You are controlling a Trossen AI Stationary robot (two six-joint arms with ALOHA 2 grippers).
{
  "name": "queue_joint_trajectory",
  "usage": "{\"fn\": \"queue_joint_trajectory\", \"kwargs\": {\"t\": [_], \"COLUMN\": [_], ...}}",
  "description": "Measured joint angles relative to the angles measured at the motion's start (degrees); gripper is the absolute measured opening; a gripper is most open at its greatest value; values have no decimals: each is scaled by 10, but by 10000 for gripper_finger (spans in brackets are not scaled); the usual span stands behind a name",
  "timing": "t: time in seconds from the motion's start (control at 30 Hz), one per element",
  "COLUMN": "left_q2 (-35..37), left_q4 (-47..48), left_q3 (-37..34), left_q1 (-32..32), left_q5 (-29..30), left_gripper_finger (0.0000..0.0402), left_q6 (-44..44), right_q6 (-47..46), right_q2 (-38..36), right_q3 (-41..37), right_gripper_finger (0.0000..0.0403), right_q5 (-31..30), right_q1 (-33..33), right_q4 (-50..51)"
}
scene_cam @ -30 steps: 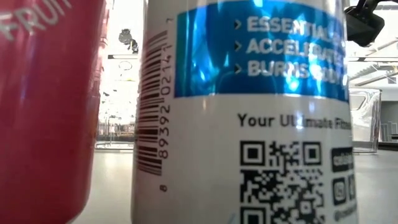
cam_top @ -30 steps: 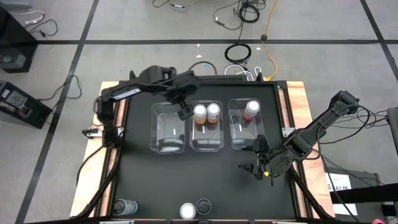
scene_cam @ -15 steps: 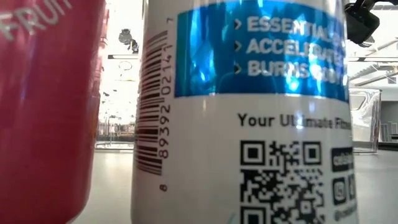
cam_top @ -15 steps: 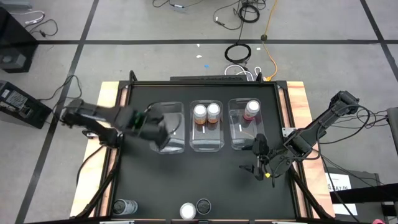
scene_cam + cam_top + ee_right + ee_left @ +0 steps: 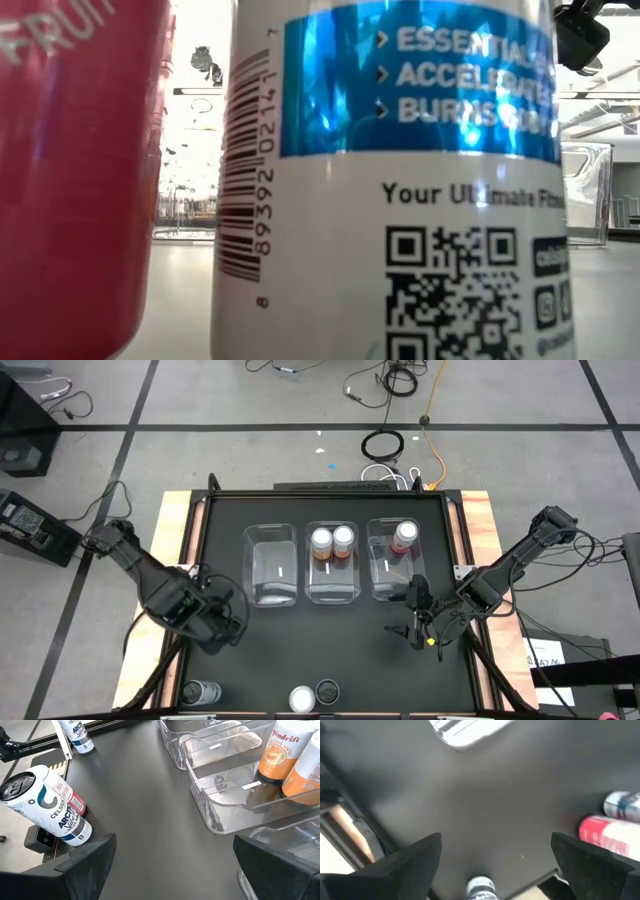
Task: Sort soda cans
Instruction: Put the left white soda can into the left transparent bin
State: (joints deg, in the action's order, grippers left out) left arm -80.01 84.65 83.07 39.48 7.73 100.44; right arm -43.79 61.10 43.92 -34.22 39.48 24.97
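Two orange cans (image 5: pixel 331 541) stand upright in the middle clear bin, and a pink can (image 5: pixel 404 535) stands in the right bin. Three more cans stand along the table's near edge: a silver one (image 5: pixel 200 693) on the left, then a pink one (image 5: pixel 301 700) and a silver one (image 5: pixel 327 690) side by side. My left gripper (image 5: pixel 232 622) hangs open over the near-left table, empty; its wrist view shows the left silver can (image 5: pixel 482 889) ahead. My right gripper (image 5: pixel 408 612) is open and empty, near the right bin's near end.
The left clear bin (image 5: pixel 271 565) holds nothing. The three bins sit side by side at the far middle of the black table (image 5: pixel 330 650). The low view is filled by the pink can (image 5: pixel 70 170) and the silver can with a blue label (image 5: pixel 390 180).
My left arm has swung away from the middle bin, where its gripper was beside the orange cans, across the left bin to the near-left part of the table. The cans and my right arm have stayed put.
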Motion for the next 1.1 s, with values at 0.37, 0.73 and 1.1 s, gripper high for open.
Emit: {"fn": "queue_joint_trajectory", "kwargs": {"t": [0.37, 0.73, 1.1], "left_q2": [-26, -32, -65], "left_q4": [13, 9, -58], "left_q3": [0, 0, 0], "left_q1": [62, 142, 233], "left_q5": [2, -38, -33], "left_gripper_finger": [384, 384, 384], "left_q6": [12, 47, 130], "right_q6": [-21, -65, -69], "right_q2": [0, 0, 0], "right_q3": [0, 0, 0], "right_gripper_finger": [394, 394, 394], "right_q5": [16, 15, 15], "right_q1": [0, 0, 0], "right_q4": [1, 1, -3]}}
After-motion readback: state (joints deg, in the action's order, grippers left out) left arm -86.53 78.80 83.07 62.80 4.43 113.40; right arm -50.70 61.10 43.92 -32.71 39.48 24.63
